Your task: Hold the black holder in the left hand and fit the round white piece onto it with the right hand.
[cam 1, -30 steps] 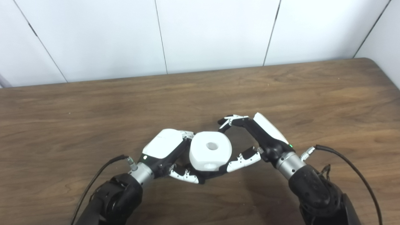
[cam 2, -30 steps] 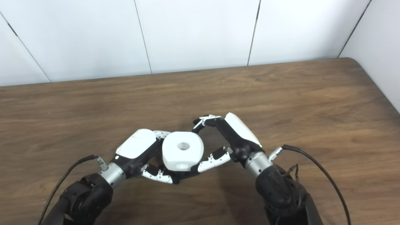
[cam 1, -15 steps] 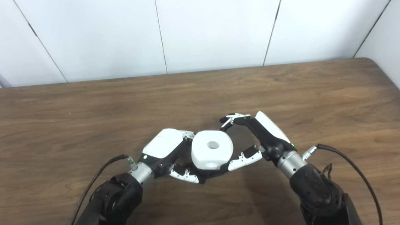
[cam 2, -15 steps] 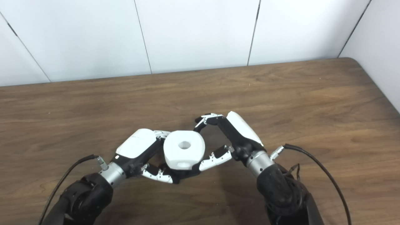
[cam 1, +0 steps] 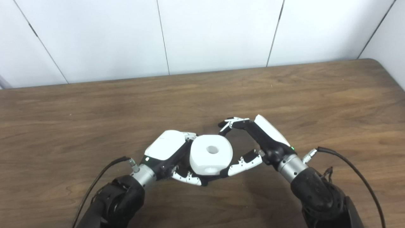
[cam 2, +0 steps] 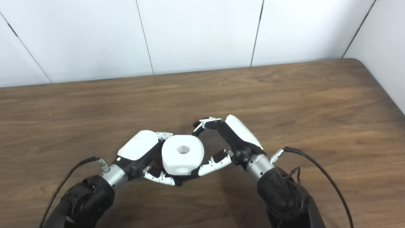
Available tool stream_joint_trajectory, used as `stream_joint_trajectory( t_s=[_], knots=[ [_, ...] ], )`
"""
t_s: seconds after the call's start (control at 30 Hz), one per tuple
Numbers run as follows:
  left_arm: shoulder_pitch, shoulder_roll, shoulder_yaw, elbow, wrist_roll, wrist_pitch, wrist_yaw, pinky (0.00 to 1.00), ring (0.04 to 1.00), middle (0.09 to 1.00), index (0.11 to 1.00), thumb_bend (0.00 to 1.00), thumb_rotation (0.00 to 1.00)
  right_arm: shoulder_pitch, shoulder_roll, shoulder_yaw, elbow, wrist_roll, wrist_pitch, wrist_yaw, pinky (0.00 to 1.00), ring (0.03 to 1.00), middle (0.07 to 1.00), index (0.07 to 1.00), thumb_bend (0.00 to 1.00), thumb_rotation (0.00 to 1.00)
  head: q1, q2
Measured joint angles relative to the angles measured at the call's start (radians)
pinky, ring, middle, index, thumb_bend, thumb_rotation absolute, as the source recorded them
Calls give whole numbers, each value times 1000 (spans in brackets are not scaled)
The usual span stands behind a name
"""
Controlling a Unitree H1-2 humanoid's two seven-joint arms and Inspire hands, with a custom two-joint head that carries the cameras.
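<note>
I see one white piece, one counter and my two hands. The piece is a rounded block with one round hole in its top face, opening upward, and a second, shallower dimple on the side toward me. It is about as wide as it is tall, so I can make out no clear long axis. It sits just above the counter well back from the front edge.

My left hand is on the piece's left, fingers curled under and around it, closed on what carries the piece. Only a sliver of black shows below the piece, and I cannot tell whether that is the holder or my own fingers.

My right hand is on the piece's right, spread wide: its upper fingers arch just past the piece's far right corner, its thumb lies low beside the piece's near right. Whether either touches the piece, I cannot tell.
</note>
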Motion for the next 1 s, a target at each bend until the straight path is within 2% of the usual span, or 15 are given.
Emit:
stream_joint_trajectory(
  t_s=[0.9,0.93,0.97,1.0],
  knots=[
    [-2,-3,1,8,-7,-4,4,827,844,761,484,521,48,4,-20,6,4,-4,0,11,903,918,814,491,524,154,-11,-8],
    [-3,-3,1,9,-8,-5,5,829,844,761,484,521,48,4,-21,6,4,-4,0,12,897,918,819,550,786,231,-11,-8],
    [-3,-3,0,9,-8,-5,5,830,844,761,484,521,48,3,-23,7,4,-4,0,13,890,917,824,577,889,265,-11,-9],
    [-4,-3,0,9,-8,-5,5,831,844,761,484,521,48,3,-26,10,4,-5,0,16,887,918,829,596,944,287,-11,-9]
  ],
)
